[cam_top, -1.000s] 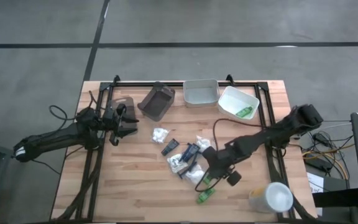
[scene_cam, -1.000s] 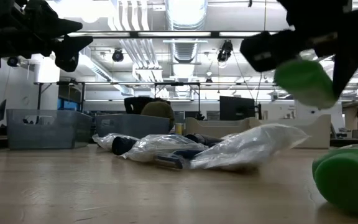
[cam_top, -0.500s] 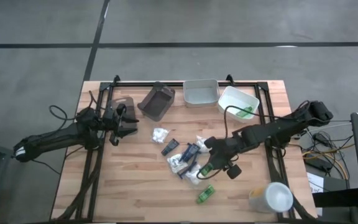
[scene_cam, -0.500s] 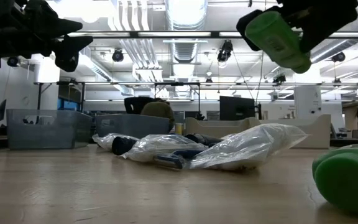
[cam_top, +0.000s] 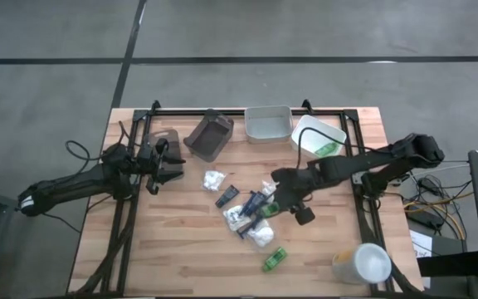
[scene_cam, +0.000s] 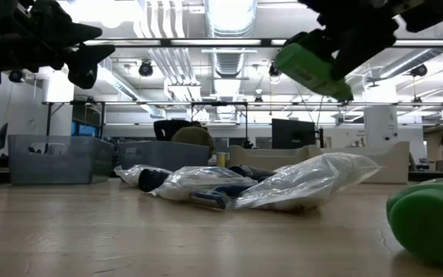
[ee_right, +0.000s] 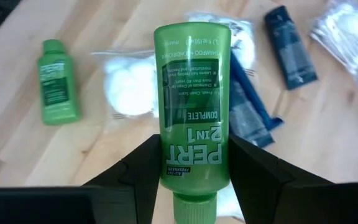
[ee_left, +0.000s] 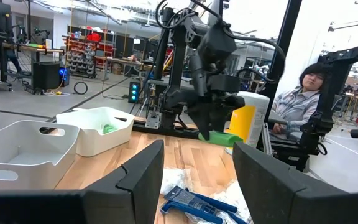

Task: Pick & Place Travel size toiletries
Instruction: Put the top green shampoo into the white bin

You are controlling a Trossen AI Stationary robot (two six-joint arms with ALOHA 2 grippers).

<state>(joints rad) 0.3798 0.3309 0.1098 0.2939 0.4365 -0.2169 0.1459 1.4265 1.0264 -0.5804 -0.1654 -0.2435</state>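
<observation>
Right claw holding a green bottle up off the table.

The right gripper (ee_right: pixel 193 186) pinches the green bottle (ee_right: pixel 193 106) above the scattered packets (cam_top: pixel 256 220); another green bottle (cam_top: pixel 274 258) lies below it. The left gripper (ee_left: pixel 197 180), spread apart, waits aside.

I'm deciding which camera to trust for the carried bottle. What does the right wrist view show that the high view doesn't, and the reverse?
Only the right wrist view shows the held green bottle's PERT 2in1 label.

Only the high view shows the white tray, the left gripper and the big white cup.

Both show the right gripper holding that bottle, and a second green bottle on the table.
</observation>
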